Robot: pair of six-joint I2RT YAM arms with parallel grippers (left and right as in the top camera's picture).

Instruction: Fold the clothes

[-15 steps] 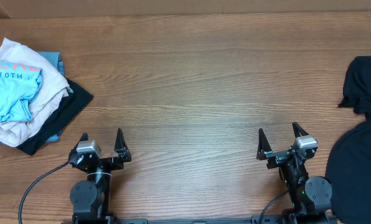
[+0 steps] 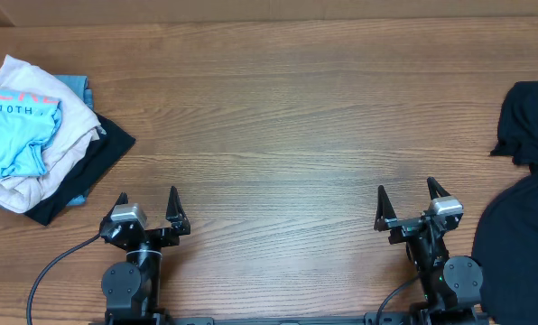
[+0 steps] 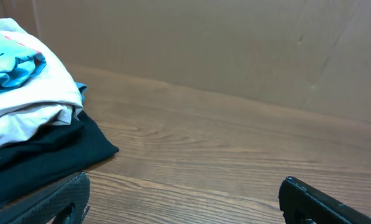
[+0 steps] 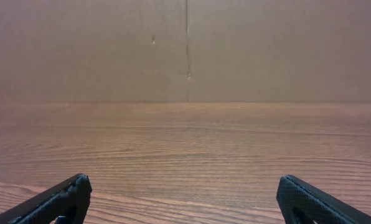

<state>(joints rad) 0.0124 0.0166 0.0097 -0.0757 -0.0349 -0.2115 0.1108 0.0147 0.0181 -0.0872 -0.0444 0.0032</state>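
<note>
- My left gripper point(image 2: 146, 195) sits well above the table point(image 2: 278, 117), its two fingers spread wide apart with only bare wood between the tips.
- My right gripper point(image 2: 406, 187) is the same: fingers wide apart, gripping nothing.
- In the left wrist view my dark fingertips point(image 3: 61, 199) frame the bottom corners, and wood grain fills the gap between them.
- The right wrist view shows my fingertips point(image 4: 322, 199) the same way, with open tabletop ahead of them running to a plain brown wall point(image 4: 185, 50).
- The black garment point(image 2: 531, 126), the thing to fold, lies crumpled ahead of my right fingers and well out to their right. It is at the table's edge, partly cut off by the frame, and well apart from both grippers.
- A larger dark mass point(image 2: 522, 253) lies just right of my right fingers, beside that arm's base. It looks like black fabric, but I cannot tell what it is.
- Ahead of my left fingers and out to their left is a pile of clothes, near but not touching them.
- On top of the pile is a light blue shirt point(image 2: 16, 135) with pink lettering.
- Under it is a cream-white garment point(image 2: 70, 122), bunched and spilling over the edge.
- At the bottom is a flat black layer point(image 2: 93, 176), and one corner of it points out toward the middle of the table.
</note>
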